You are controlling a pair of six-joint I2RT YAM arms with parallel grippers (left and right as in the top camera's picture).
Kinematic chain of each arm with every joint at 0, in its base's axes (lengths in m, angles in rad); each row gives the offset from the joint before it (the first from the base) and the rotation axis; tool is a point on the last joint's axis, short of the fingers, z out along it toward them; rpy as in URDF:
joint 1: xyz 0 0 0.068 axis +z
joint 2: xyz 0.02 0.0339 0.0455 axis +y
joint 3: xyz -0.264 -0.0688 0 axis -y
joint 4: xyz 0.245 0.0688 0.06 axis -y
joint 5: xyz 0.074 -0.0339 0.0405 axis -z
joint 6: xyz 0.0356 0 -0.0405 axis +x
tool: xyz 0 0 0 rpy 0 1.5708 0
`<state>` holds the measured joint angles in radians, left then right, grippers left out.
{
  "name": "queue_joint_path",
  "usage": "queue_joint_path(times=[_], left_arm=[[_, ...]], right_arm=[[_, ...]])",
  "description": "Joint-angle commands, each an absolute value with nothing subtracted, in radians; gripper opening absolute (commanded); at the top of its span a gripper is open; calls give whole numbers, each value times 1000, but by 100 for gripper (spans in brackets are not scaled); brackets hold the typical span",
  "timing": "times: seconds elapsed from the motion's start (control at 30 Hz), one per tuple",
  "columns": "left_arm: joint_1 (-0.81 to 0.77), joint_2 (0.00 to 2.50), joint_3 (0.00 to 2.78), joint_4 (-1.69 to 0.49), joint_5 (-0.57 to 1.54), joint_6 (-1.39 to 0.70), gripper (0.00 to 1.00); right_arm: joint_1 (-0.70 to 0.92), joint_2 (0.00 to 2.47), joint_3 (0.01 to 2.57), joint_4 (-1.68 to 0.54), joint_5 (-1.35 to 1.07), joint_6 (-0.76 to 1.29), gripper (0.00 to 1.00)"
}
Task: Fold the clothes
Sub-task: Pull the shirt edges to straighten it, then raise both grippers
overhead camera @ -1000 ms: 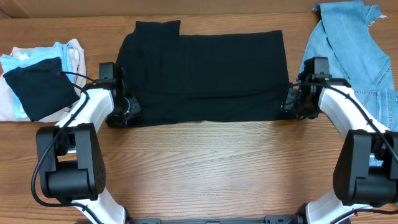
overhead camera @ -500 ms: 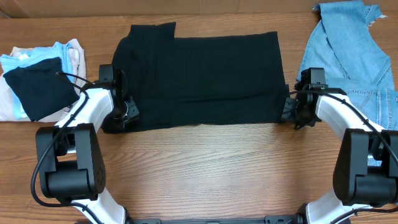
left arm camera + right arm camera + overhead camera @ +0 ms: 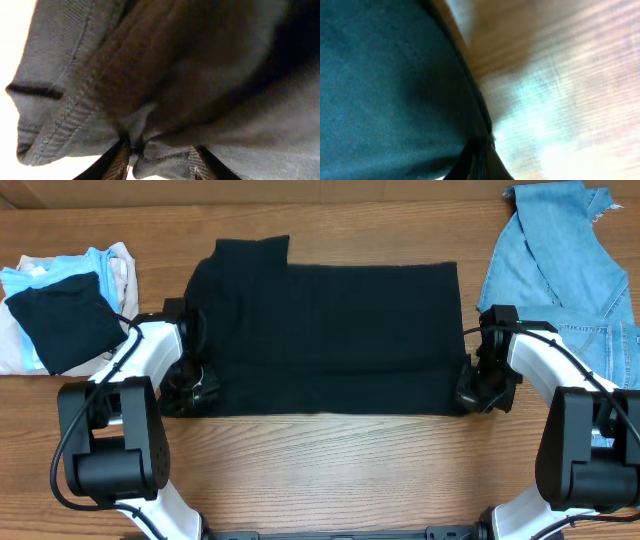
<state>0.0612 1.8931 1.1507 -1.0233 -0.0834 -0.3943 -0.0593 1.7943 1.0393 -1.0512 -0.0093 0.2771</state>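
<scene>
Fingers [image 3: 118, 161] of the left gripper [image 3: 157, 149] pinch a bunched hem of the black T-shirt [image 3: 330, 330]; the right gripper [image 3: 477, 156] (fingers pressed together) nips the opposite corner on the desk [image 3: 340, 475].

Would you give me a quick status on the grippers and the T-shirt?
Left gripper clamped on T-shirt, near left corner. Right gripper shut on near right corner. T-shirt lying flat. Jeans, folded pile clear.

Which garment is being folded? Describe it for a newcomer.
On the wooden table, look between the left gripper and the right gripper. The black T-shirt lies spread flat there. It is far larger than the black piece on the pale pile at left, and darker than the denim at right.
</scene>
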Motion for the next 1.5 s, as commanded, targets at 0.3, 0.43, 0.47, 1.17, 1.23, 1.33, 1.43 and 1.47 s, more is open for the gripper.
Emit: queue_joint_path(times=[0.3, 0.43, 0.47, 1.17, 1.23, 1.33, 1.43, 1.47], left_arm=[[75, 1921, 1131, -1121, -191, -438, 43], [75, 1888, 1131, -1093, -190, -437, 43], [74, 1869, 1131, -1086, -188, -435, 42], [73, 1454, 1203, -918, -47, -265, 67], [73, 1487, 1285, -881, -19, -227, 72], [73, 1592, 1448, -884, 7, -149, 76], [73, 1751, 1632, -898, 58, -68, 79], [75, 1801, 1683, -897, 69, -58, 80]], right_arm=[[-68, 1798, 1033, -1111, 43, 352, 4], [-68, 1774, 1035, -1107, 48, 348, 4], [-68, 1755, 1037, -1106, 51, 348, 6], [-67, 1444, 1205, -1002, 14, 174, 63], [-67, 1444, 1262, -996, 13, 172, 68], [-67, 1445, 1341, -996, -8, 131, 71], [-67, 1445, 1384, -1000, -32, 96, 74], [-67, 1445, 1386, -1003, -32, 96, 74]])
